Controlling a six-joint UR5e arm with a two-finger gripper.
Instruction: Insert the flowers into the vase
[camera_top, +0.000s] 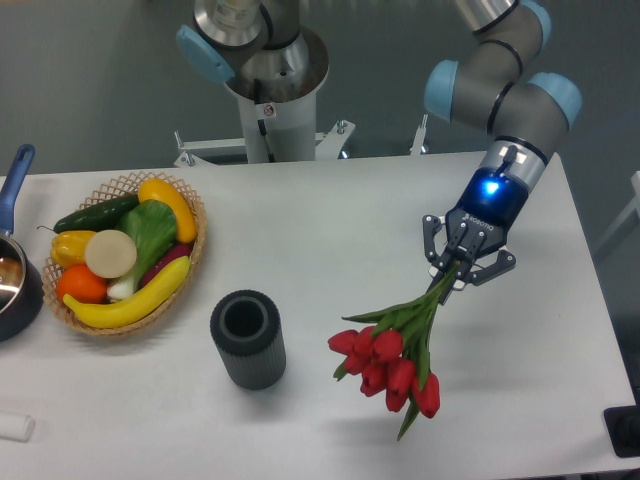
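Observation:
The flowers (392, 358), a bunch of red tulips with green stems and leaves, hang heads-down and to the left from my gripper (452, 281). The gripper is shut on the stem ends, at the right of the table, and holds the bunch above the tabletop. The vase (247, 338), a short dark grey ribbed cylinder with its round mouth up, stands upright on the table to the left of the tulip heads, with a gap between them.
A wicker basket (190, 262) of toy fruit and vegetables sits at the left, close to the vase. A dark pot with a blue handle (14, 280) is at the left edge. The robot base (268, 90) stands behind the table.

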